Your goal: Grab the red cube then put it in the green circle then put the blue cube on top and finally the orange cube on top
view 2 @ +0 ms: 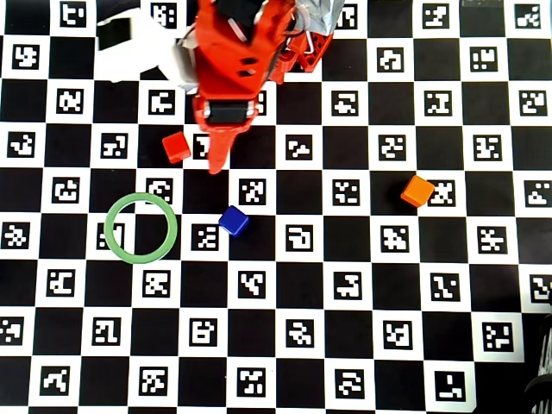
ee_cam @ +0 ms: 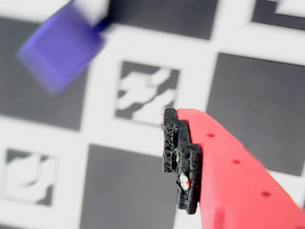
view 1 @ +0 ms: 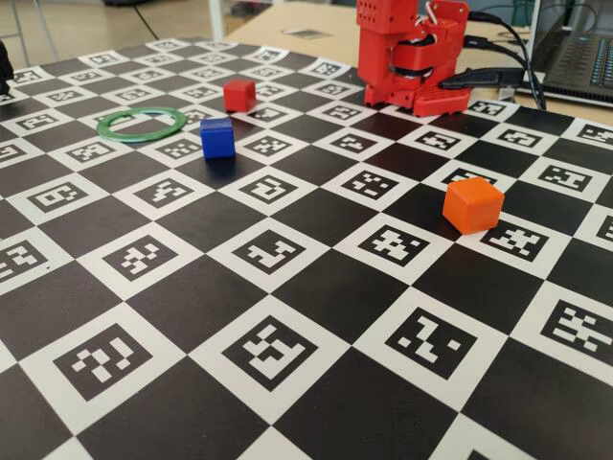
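Observation:
The red cube (view 2: 176, 147) sits on the checkered board (view 2: 345, 345), left of the arm's base. In the overhead view my gripper (view 2: 216, 164) points down the picture, its tip just right of the red cube and apart from it. The green circle (view 2: 141, 228) lies flat further down and left, with nothing inside it. The blue cube (view 2: 233, 221) stands to the right of the ring, and shows blurred at the upper left of the wrist view (ee_cam: 59, 47). The orange cube (view 2: 417, 191) stands alone far right. Only one red finger (ee_cam: 181, 162) with a black pad shows in the wrist view, and nothing touches it.
The red arm (view 1: 407, 57) stands folded at the board's far edge. A laptop (view 1: 575, 48) and black cables (view 1: 508, 43) lie behind it on the right. A white part (view 2: 142, 47) sticks out left of the arm in the overhead view.

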Robot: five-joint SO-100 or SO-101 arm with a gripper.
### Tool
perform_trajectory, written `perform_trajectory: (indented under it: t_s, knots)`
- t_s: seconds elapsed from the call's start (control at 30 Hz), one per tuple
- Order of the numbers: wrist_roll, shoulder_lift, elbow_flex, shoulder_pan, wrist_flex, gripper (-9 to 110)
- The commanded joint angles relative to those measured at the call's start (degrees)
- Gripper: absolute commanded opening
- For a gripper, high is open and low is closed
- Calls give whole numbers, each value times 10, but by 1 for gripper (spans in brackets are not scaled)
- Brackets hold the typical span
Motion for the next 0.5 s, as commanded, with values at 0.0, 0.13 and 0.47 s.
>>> perform_trajectory:
  t_s: [0.0,0.13,0.47]
  knots:
    - [-56,-10,-6,62,54,34]
    - [-101,-17,26,102,54,37]
    - [-102,-38,83,125,32,40]
